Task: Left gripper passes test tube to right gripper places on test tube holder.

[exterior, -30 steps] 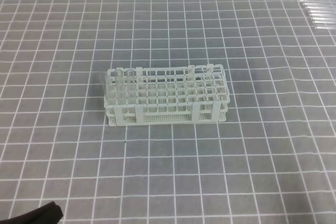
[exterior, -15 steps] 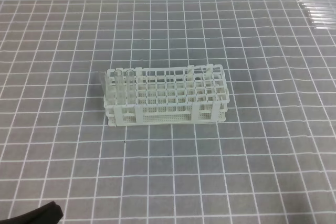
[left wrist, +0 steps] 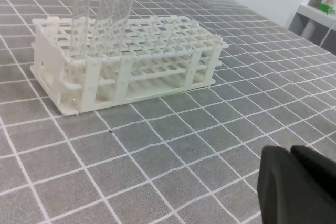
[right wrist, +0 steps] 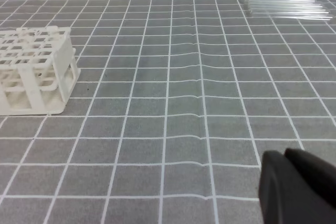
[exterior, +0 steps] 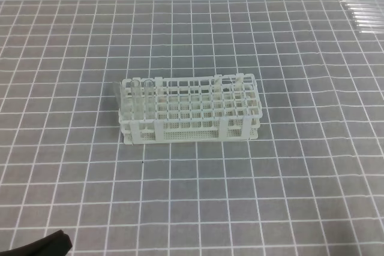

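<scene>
1. Rack [exterior: 191,109] sat mid-table, a few tubes [left wrist: 107,17] standing at its left end.
2. Spare test tubes [right wrist: 286,4] lay far right, untouched.
3. You had the left gripper [left wrist: 299,187] and right gripper [right wrist: 299,187] both closed, empty.
4. Pickup hadn't started; you'd need to open left and reach across.

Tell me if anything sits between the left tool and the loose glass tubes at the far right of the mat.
Yes, the test tube holder. The left tool hangs at the near edge; the test tube holder stands mid-mat, on a straight path to the loose tubes.
</scene>
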`<state>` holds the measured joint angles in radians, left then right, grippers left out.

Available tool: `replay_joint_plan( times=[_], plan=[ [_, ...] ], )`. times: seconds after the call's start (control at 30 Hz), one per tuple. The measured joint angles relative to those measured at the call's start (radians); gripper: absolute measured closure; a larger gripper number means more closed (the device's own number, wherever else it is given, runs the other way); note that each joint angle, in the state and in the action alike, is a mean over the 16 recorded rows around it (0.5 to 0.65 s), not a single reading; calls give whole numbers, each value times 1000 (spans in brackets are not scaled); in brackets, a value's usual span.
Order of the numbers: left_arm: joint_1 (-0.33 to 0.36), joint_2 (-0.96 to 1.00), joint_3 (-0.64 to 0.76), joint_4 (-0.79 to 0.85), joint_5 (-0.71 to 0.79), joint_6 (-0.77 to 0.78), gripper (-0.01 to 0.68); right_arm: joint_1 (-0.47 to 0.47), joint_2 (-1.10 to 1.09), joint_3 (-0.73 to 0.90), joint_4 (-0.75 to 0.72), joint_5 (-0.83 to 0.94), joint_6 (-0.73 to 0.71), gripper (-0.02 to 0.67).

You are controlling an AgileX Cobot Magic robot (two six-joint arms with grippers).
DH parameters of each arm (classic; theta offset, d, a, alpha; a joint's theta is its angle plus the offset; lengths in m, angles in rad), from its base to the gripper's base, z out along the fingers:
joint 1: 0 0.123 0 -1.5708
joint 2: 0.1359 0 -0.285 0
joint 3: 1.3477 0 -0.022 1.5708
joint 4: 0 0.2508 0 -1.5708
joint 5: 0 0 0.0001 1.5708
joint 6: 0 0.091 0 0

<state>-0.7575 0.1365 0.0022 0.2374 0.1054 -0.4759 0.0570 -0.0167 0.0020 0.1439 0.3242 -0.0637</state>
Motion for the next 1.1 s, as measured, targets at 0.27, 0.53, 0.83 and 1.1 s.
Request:
replay_joint_plan(
  times=[0.27,0.53,0.83,1.1],
  plan=[
    [0,1,2,1,-3,0,675,0,0,0,1,0,0,662],
    [6,1,4,27,-3,8,675,0,0,0,1,-1,0,662],
    [160,1,5,65,-25,26,675,0,0,0,1,-2,0,662],
    [456,-28,8,26,-69,80,674,0,0,0,1,-2,0,662]
  ],
)
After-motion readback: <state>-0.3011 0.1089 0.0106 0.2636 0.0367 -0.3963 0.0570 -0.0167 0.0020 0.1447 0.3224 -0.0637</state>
